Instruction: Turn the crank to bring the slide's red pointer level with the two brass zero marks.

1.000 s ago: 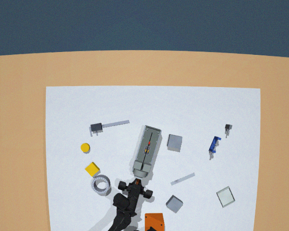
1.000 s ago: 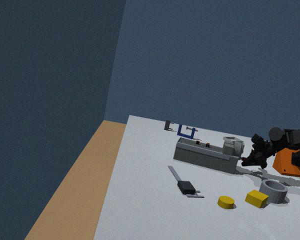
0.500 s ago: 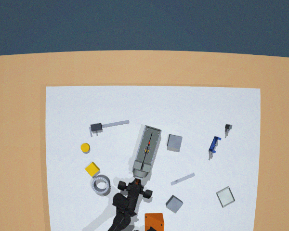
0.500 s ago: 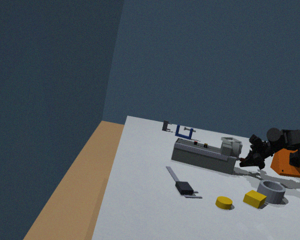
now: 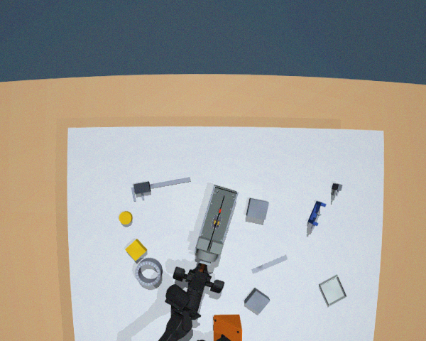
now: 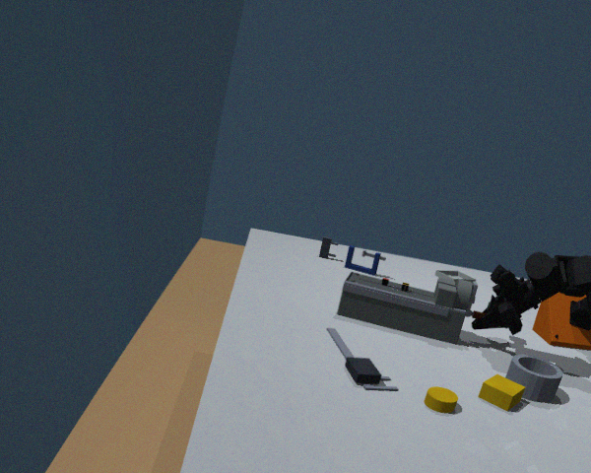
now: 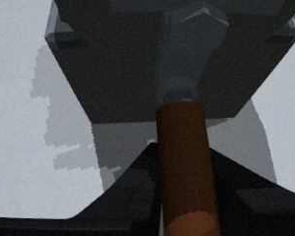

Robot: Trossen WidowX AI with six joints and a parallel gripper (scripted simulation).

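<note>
The grey-green machine [image 5: 226, 216] [image 6: 395, 314] is a long box with a slot along its top and a round housing at the end near the arm. The red pointer [image 5: 219, 211] [image 6: 384, 281] stands in the slot, away from the brass zero marks [image 5: 216, 222] [image 6: 405, 286], toward the machine's far end. The pointer is not level with them. My gripper [image 5: 202, 269] [image 6: 477, 320] [image 7: 174, 151] is shut on the brown crank handle [image 7: 184, 147], which also shows in the exterior view [image 6: 478, 314]. The crank arm [image 7: 184, 64] shows in the wrist view; the fingertips are partly hidden by the handle.
A grey ring [image 5: 136, 273] [image 6: 550, 390], a yellow block [image 5: 135, 249] [image 6: 500, 390] and a yellow disc [image 5: 125, 217] [image 6: 440, 399] lie left of the arm. Grey blocks [image 5: 258, 208] [image 5: 257, 300] and a grey bar [image 5: 269, 263] lie right. A blue bracket [image 5: 314, 213] [image 6: 361, 267] lies farther right.
</note>
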